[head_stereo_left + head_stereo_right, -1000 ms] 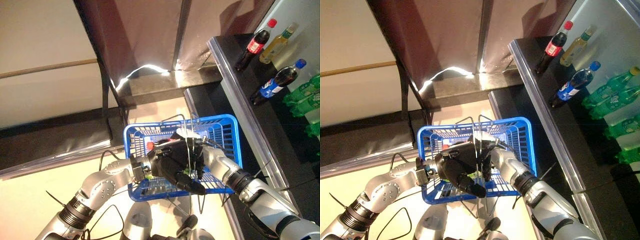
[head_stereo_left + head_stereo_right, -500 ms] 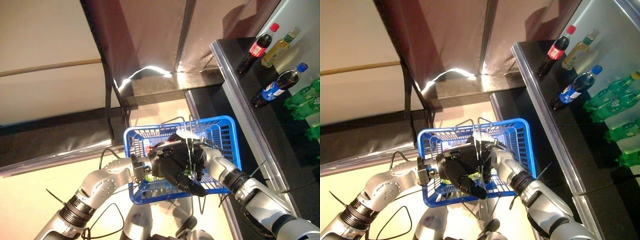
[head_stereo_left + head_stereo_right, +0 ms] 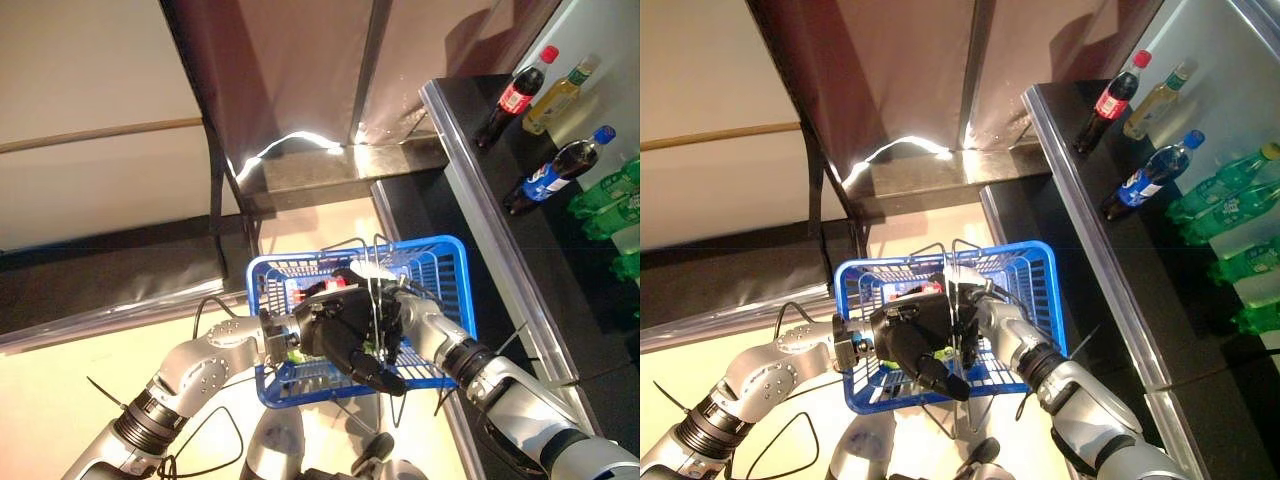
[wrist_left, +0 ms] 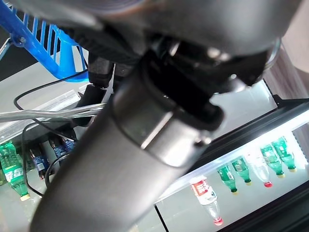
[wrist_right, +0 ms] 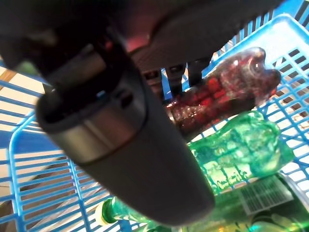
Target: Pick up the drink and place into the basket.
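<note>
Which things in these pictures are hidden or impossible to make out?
- Right hand's fingers: the left hand covers them in both eye views; its own bulk fills the left wrist view.
- Basket contents: mostly behind the hands.
- Dark cola bottle: partly behind the right hand's fingers.

My right hand [image 3: 385, 330] has gone a little deeper into the blue basket [image 3: 455, 262]. The dark cola bottle [image 5: 212, 104] with the red cap now shows more past my fingers [image 5: 179, 82], so its red top [image 3: 335, 284] peeks out where a second ago I could barely see it. My left hand [image 3: 335, 335] and the basket have slid a tiny bit lower and closer to me.
</note>
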Controlling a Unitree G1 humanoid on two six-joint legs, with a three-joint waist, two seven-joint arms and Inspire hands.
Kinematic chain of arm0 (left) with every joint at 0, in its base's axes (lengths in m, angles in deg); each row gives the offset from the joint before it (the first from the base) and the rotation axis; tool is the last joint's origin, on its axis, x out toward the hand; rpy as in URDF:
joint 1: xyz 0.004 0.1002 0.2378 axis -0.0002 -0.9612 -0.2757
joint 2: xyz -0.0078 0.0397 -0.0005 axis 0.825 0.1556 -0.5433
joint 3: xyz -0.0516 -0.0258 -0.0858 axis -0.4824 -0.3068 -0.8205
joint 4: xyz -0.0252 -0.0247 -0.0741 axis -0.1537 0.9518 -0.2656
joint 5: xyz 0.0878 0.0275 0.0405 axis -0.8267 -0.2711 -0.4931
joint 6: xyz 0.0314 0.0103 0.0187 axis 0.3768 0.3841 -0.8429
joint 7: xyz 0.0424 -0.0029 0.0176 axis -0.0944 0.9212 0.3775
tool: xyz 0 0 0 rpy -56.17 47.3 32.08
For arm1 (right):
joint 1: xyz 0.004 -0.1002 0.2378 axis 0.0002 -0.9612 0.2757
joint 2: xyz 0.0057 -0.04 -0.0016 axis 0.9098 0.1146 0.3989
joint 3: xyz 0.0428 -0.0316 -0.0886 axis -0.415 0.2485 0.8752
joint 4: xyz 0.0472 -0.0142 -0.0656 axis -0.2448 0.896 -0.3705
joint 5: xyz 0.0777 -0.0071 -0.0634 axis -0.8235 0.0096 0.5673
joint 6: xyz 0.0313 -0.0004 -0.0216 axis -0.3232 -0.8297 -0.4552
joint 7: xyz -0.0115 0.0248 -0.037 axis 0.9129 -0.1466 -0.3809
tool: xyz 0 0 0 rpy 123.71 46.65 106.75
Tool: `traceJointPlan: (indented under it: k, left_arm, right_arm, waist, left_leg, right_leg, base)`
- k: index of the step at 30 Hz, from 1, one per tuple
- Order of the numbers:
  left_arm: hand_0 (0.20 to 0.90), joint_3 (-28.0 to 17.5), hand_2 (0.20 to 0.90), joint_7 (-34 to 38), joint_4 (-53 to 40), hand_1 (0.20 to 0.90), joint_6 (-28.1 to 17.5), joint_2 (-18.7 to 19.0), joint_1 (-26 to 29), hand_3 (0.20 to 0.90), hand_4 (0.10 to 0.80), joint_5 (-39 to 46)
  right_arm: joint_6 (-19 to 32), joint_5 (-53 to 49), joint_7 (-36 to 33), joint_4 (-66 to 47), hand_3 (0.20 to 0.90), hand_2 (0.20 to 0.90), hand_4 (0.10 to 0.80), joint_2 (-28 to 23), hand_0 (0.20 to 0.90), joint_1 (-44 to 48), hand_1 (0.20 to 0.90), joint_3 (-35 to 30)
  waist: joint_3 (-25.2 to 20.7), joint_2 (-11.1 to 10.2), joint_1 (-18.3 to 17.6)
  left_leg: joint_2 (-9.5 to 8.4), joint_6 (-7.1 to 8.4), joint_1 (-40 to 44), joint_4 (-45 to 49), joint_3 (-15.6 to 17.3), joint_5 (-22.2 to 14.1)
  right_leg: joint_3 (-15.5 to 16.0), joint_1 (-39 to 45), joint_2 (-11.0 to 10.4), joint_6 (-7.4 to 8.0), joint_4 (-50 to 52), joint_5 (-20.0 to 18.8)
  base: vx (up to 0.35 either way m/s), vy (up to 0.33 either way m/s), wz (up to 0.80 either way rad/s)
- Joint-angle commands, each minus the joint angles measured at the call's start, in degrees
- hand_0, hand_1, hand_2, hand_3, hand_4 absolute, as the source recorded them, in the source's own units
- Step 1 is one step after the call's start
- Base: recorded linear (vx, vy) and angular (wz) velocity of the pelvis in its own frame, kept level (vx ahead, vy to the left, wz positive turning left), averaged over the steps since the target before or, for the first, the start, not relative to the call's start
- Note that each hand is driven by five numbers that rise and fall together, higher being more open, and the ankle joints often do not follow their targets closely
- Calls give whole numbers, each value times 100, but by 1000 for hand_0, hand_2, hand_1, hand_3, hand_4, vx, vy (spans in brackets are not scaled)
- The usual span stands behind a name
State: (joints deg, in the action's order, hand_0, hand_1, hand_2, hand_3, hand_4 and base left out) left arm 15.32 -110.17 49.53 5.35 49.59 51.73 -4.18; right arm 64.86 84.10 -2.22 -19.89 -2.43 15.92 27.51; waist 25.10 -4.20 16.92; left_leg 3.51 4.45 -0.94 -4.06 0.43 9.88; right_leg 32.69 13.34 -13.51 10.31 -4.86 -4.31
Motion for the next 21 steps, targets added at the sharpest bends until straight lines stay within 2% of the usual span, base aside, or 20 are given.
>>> traceJointPlan:
  k: [1, 5, 9, 14, 21]
  left_arm:
    - [300, 395, 300, -1200, -1592, 300, -1158, -1857, 639, 200, 100, 1327]
    - [300, 314, 300, -908, -1597, 300, -1404, -1817, 586, 200, 100, 1291]
    - [300, -27, 300, -292, -1460, 300, -1800, -1701, 411, 200, 100, 1314]
    - [300, -480, 300, -273, -1367, 300, -2113, -1492, 23, 200, 100, 1285]
    - [300, -1137, 300, 198, -1138, 300, -2671, -1404, -421, 200, 100, 1225]
  right_arm:
    - [82, 120, -380, 625, 900, 900, 800, 354, 900, 209, 900, 433]
    - [101, -186, -536, 521, 900, 900, 800, 303, 900, 161, 900, 343]
    - [134, -458, -740, 109, 900, 900, 800, 134, 900, -133, 900, 89]
    - [165, -679, -934, -736, 900, 900, 800, -191, 900, -619, 900, -252]
    - [738, -1136, -1422, -1698, 900, 900, 800, -493, 900, -1671, 900, -1094]
  waist:
    - [-2366, 0, 27]
    - [-2368, 3, 0]
    - [-2354, 23, -64]
    - [-2308, 76, -183]
    - [-2243, 250, -513]
  left_leg:
    - [-49, 17, 316, -94, 110, -575]
    - [-36, 26, 313, -94, 140, -573]
    - [-25, 19, 334, -94, 203, -579]
    - [4, 22, 367, -94, 335, -599]
    - [63, 11, 451, -94, 638, -643]
  right_leg:
    - [-48, -147, 54, 54, -14, -15]
    - [-59, -166, 49, 61, -14, -25]
    - [-97, -196, 39, 75, -14, -53]
    - [-171, -243, 6, 97, -14, -89]
    - [-374, -342, -64, 147, -14, -143]
  base:
    - [0, 0, 0]
    - [0, 0, 0]
    - [0, 0, 0]
    - [-5, 11, -2]
    - [-5, 50, -12]
